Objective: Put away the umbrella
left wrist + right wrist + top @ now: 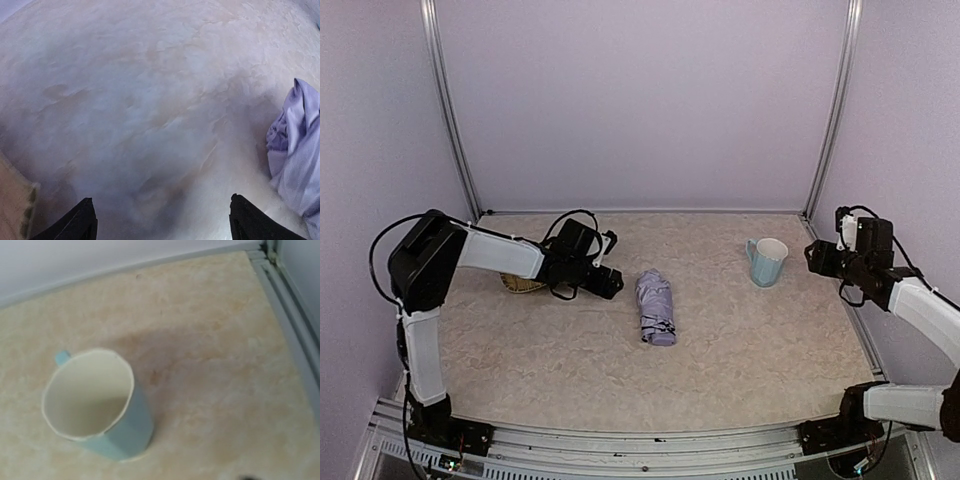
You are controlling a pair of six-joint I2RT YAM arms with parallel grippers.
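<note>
One umbrella (656, 308), one mug (767, 261), one woven basket (520, 284), two robot arms (500, 255) (920, 300)

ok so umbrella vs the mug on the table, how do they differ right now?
Pose: the umbrella lies flat; the mug stands upright, mouth up.
Look: the umbrella is a crumpled lavender fabric bundle; the mug is rigid, pale blue outside, cream inside.
Place: the umbrella is mid-table; the mug is further right.
Shared: both rest on the table, neither held.

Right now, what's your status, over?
Left gripper open, empty, beside folded lavender fabric umbrella, lying untouched. Right gripper near pale blue mug, jaws opening. Nothing between left gripper and umbrella.
</note>
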